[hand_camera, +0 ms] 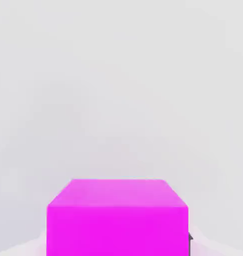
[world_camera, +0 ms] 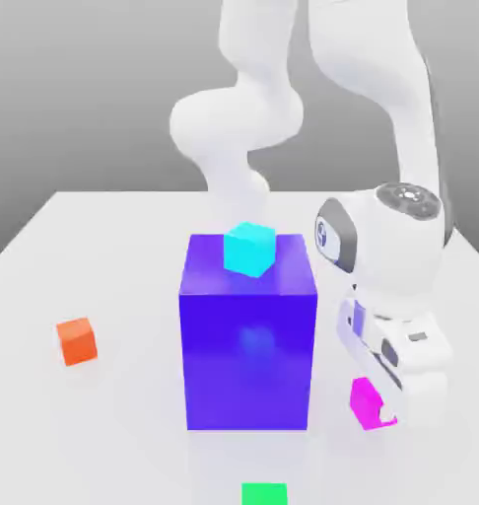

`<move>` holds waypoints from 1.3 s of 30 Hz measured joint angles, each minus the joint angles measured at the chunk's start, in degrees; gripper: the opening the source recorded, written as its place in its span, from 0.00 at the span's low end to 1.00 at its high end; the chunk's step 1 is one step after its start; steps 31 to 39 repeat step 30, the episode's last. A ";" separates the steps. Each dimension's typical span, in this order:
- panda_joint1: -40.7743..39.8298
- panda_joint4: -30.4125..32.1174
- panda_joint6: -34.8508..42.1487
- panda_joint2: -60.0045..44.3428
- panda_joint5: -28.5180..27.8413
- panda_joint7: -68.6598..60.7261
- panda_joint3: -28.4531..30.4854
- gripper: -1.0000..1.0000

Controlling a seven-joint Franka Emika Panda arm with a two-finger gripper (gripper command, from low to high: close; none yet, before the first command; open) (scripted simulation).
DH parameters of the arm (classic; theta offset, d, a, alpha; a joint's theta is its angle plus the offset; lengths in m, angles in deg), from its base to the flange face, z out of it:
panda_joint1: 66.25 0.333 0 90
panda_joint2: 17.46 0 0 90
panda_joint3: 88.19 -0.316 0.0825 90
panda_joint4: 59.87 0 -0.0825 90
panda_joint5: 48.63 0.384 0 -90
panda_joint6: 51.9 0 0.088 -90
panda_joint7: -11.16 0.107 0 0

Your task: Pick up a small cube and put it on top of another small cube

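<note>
Presently catalogued:
Gripper (world_camera: 379, 406): pressed onto the magenta cube (world_camera: 370, 402), low at the table (world_camera: 125, 414).
Magenta cube: pinched between the fingers.
Cyan cube (world_camera: 249, 249): above and aside, atop the blue block (world_camera: 249, 330).
Risk: slipping if pinched off-centre; clipping the blue block on lifting.

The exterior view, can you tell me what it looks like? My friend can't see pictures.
A white robot arm reaches down to a small magenta cube on a pale table, its pincer shut on the cube. In the exterior view's middle stands a big blue-violet block with a cyan cube on top. An orange cube sits further left, and a green cube at the bottom edge.
</note>
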State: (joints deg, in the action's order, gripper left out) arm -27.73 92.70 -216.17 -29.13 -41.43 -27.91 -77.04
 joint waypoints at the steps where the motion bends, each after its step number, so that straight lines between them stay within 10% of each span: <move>1: 0.24 0.30 1.04 1.25 -0.71 0.54 0.41 0.00; 18: -13.32 -21.76 18.50 -2.40 -1.67 -28.26 6.40 0.00; 23: -18.21 -21.10 12.93 -9.44 4.71 -31.70 4.94 0.00; 24: -18.73 -21.17 11.80 -10.75 5.52 -32.25 4.37 1.00; 39: -18.97 -21.21 11.17 -11.41 5.95 -32.55 4.09 1.00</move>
